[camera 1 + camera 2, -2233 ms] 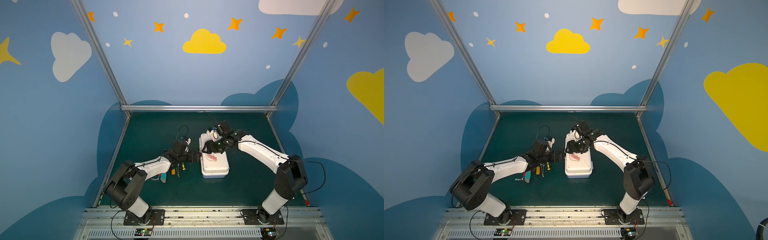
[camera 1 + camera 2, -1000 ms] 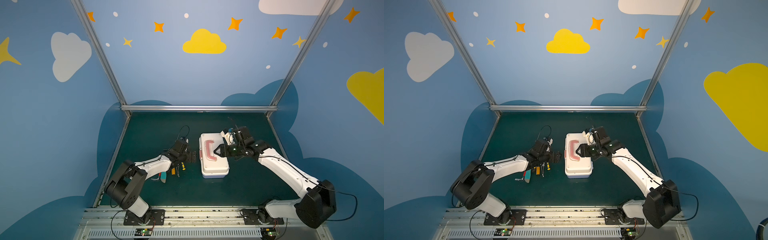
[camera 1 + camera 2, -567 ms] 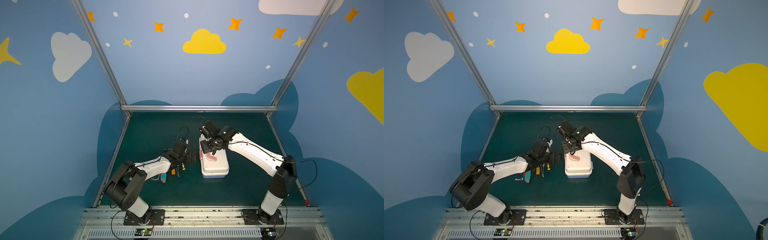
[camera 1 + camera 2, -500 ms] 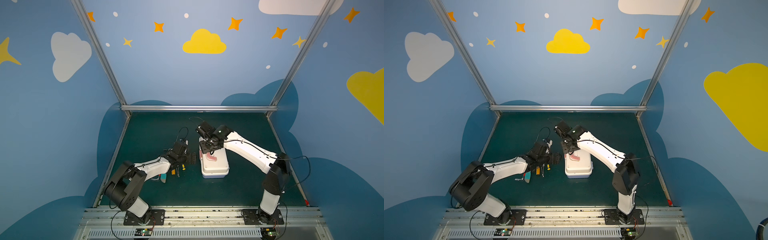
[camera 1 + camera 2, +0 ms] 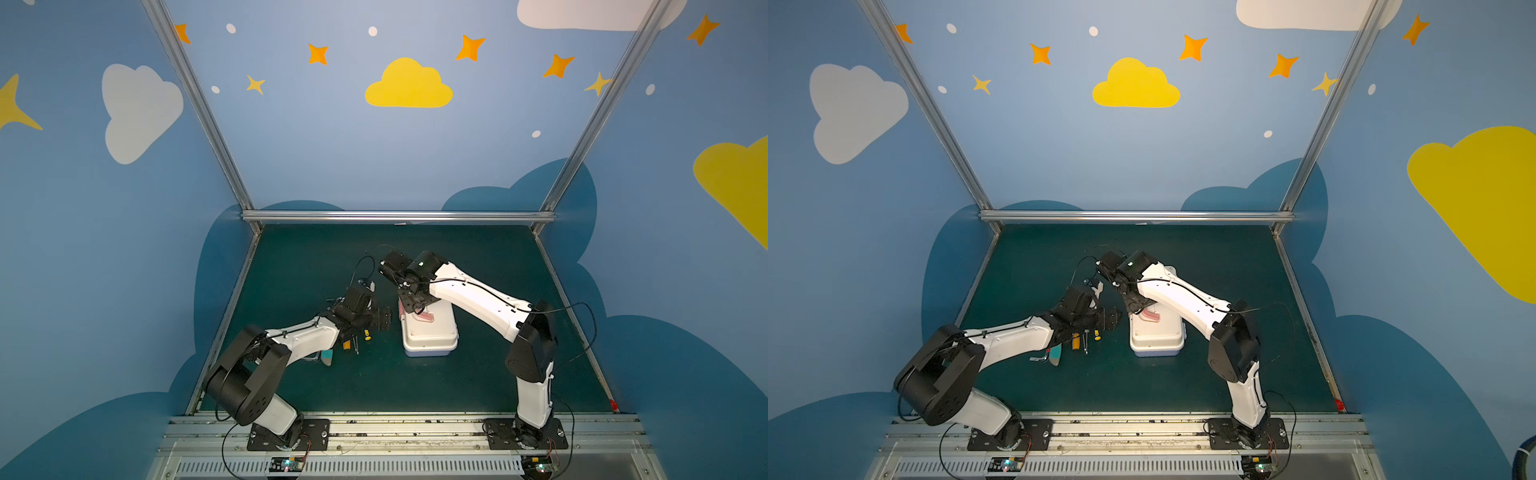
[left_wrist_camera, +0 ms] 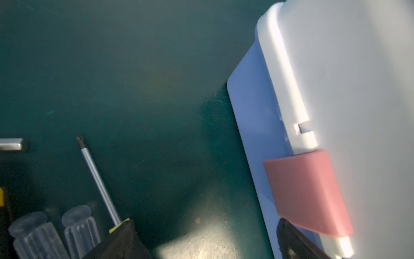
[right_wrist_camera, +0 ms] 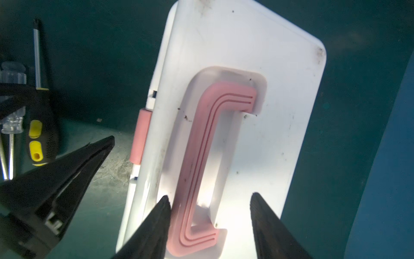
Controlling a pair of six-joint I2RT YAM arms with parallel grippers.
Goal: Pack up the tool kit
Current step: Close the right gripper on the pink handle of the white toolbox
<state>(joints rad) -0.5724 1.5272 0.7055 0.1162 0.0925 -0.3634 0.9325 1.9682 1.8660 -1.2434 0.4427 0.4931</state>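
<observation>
The right claw (image 7: 212, 226) hangs half open over the lid (image 7: 280, 112), holding nothing. Its jaws stand astride one end of the pink handle (image 7: 201, 161), one just beside the handle's outer edge and the other well clear. A second ago this arm reached in from the right side of the kit (image 5: 428, 336). It has since swung over the kit's far end and now points down at the handle.

The kit itself has not moved. It sits shut in the middle of the mat (image 5: 478, 382).

The left claw (image 6: 206, 244) keeps its place at the kit's left side, wide open and empty, one jaw just beside the pink latch (image 6: 307, 190). The screwdrivers (image 6: 98, 179) lie on the mat next to it, still outside the kit.

Packing has likely not begun. The swing looks like a set-up for opening, with the handle to be lifted and the latch freed first, or the whole kit may rise.
</observation>
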